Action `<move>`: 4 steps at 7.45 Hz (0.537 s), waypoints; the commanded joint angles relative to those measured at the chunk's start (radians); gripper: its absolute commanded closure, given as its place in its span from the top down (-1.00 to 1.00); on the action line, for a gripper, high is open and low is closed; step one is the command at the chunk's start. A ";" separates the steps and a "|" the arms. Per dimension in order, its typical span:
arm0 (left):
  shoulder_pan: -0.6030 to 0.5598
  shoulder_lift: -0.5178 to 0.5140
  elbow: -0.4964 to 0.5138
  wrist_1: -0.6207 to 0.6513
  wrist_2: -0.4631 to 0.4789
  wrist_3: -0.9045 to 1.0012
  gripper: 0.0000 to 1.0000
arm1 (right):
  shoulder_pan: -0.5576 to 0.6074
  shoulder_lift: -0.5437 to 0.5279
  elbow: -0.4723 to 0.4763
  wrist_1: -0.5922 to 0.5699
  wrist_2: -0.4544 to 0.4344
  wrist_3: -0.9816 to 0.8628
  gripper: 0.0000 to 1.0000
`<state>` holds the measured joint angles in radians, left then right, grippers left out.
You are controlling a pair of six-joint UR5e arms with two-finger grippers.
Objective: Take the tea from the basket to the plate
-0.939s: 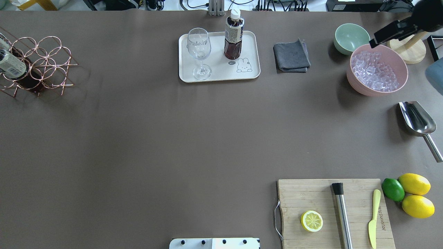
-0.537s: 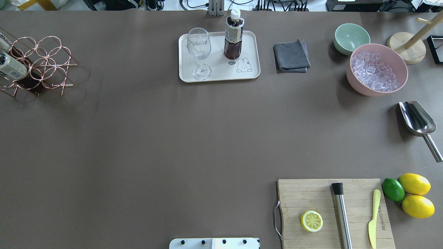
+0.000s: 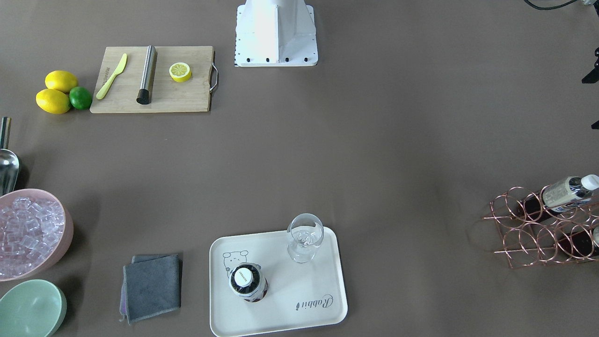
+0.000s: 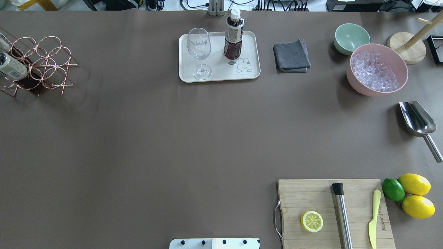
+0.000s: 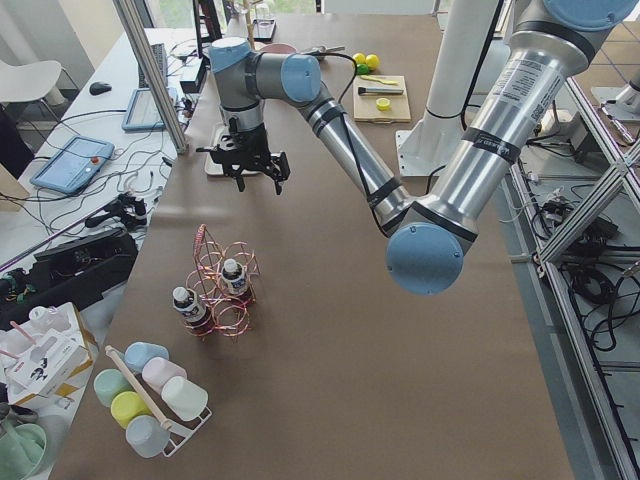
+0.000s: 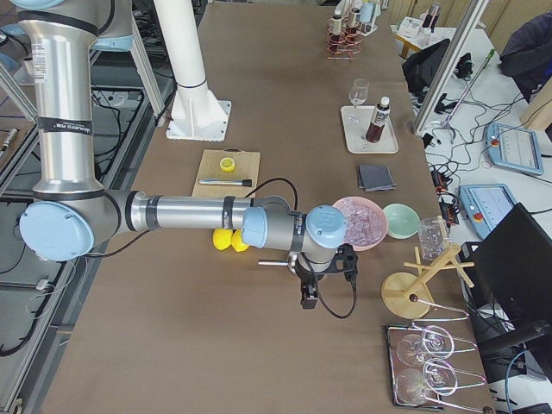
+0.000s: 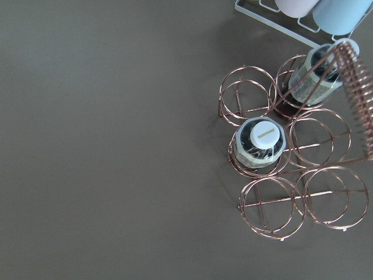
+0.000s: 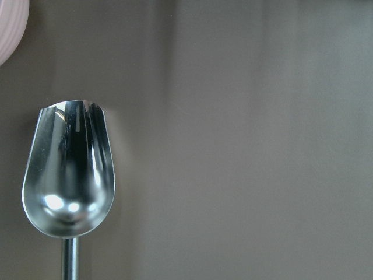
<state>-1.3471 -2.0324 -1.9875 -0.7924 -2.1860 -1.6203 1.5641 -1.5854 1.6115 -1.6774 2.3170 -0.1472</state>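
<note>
One tea on the tray, two in the rack.
A tea bottle (image 4: 234, 38) stands upright on the tray (image 4: 221, 71), beside the glass (image 4: 199, 45). Two more bottles (image 7: 260, 143) sit in the wire rack (image 4: 45, 62) at the table's left end. The left gripper (image 5: 255, 172) hangs above the table near the rack, and the right gripper (image 6: 326, 280) hangs above the scoop (image 8: 69, 175). Can't tell how far either is open, or whether it grips anything.
</note>
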 commanded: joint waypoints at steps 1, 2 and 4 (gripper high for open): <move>0.012 0.143 -0.085 -0.011 -0.008 0.420 0.97 | 0.001 0.004 -0.007 0.014 -0.013 0.000 1.00; 0.000 0.231 -0.094 -0.043 -0.011 0.665 0.97 | 0.001 0.007 -0.007 0.015 -0.013 0.006 1.00; -0.066 0.401 -0.080 -0.155 -0.012 1.042 0.97 | 0.001 0.008 -0.008 0.015 -0.013 0.020 1.00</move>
<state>-1.3741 -1.7769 -2.0748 -0.8533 -2.1966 -0.8929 1.5647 -1.5783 1.6040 -1.6635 2.3047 -0.1412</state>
